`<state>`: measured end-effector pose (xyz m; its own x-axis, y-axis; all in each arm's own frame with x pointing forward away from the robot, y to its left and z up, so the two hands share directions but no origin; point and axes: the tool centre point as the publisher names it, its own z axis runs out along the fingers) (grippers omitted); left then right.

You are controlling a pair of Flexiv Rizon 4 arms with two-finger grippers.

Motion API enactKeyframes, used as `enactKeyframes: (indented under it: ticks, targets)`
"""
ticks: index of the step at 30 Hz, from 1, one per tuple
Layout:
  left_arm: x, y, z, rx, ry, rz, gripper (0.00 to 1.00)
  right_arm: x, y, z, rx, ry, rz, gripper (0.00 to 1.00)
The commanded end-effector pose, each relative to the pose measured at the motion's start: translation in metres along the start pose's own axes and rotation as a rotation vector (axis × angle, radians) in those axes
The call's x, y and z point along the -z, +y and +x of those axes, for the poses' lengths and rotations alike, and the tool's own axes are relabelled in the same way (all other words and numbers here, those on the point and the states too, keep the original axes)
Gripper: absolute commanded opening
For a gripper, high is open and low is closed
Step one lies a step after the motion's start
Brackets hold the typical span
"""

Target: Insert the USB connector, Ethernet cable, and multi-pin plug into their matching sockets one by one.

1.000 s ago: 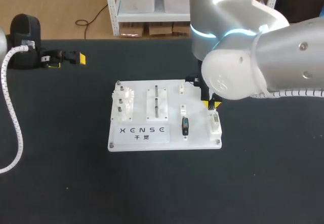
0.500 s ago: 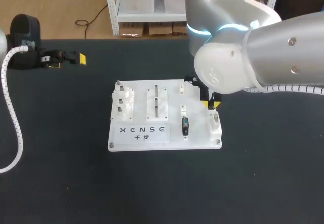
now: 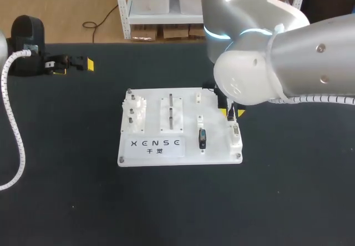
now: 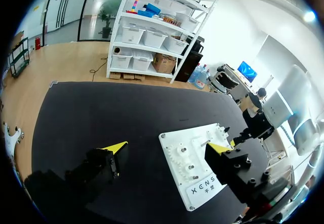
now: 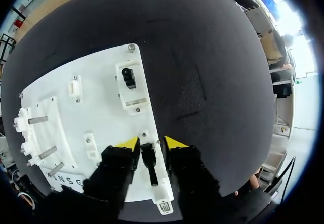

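The black table (image 3: 288, 190) carries the white socket board (image 3: 166, 151). My left gripper (image 3: 73, 64) lies well apart from it, fingers spread. My right gripper (image 5: 151, 144) opens around a black plug (image 5: 148, 159) over the board's edge socket block (image 5: 162, 186). Pressed in tilted, the plug could jam or shove the board.

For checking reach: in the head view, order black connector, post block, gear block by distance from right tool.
From the right tool:
1. Black connector, right part of the board.
2. Post block, middle.
3. Gear block, left edge.

white board (image 3: 191, 152) | front-left face: one row of dark capital letters | two small characters beneath
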<state>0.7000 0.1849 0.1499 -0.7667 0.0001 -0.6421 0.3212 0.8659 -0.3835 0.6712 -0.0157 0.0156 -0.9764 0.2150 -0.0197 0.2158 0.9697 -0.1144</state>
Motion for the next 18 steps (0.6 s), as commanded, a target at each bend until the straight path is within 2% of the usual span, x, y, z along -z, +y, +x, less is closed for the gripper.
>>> enactKeyframes:
  ticks: [1,11,18]
  targets:
    - [0.0,0.0,0.0,0.0,0.0,0.0,1.0,0.009,-0.003,0.009,0.003,-0.027,-0.006,1.0]
    - [0.0,0.0,0.0,0.0,0.0,0.0,1.0,0.037,0.01,0.022,0.036,-0.099,-0.031,1.0]
    - [0.0,0.0,0.0,0.0,0.0,0.0,1.0,0.05,0.029,0.044,0.089,-0.125,-0.046,1.0]
